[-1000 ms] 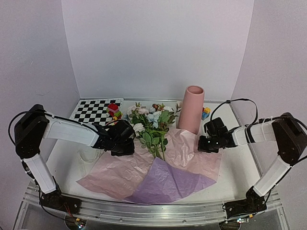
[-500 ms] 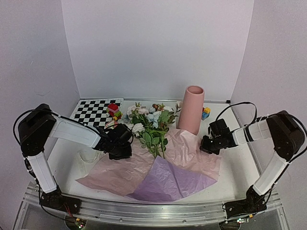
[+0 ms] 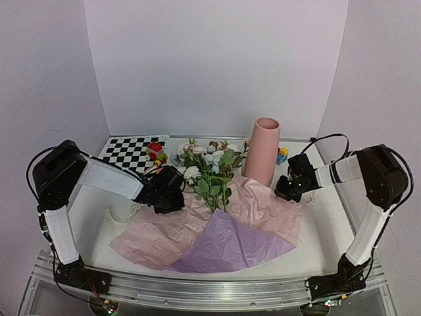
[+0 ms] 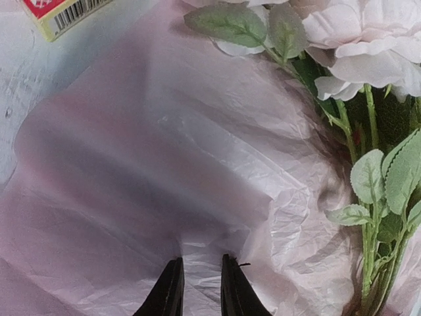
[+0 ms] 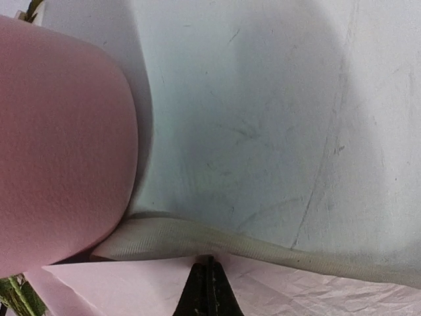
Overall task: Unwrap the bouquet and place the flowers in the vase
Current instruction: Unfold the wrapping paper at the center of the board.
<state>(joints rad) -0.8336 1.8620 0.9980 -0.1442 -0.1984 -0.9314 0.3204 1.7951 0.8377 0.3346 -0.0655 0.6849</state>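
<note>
The bouquet lies unwrapped. Its crinkled paper (image 3: 164,232) is spread flat, pink side up, with a purple flap (image 3: 230,247) folded over at the front. The flowers (image 3: 209,170) rest on the paper's far part, with pale blooms and green stems (image 4: 368,39). The pink vase (image 3: 264,150) stands upright just right of them and fills the left of the right wrist view (image 5: 59,145). My left gripper (image 3: 179,197) is closed on a raised pucker of paper (image 4: 197,151), which shows between its fingertips (image 4: 199,262). My right gripper (image 3: 281,191) is shut (image 5: 210,260) on the paper's right edge, beside the cream ribbon (image 5: 197,237).
A checkerboard mat (image 3: 128,153) lies at the back left with toy blocks (image 3: 155,151) on its corner. More small blocks (image 3: 282,155) sit behind the vase to the right. A barcoded box (image 4: 66,13) lies beyond the paper's left edge. White walls enclose the table.
Both grippers have moved toward the back, and the paper and the flowers on it have slid the same way. The left jaws have narrowed onto the paper.
</note>
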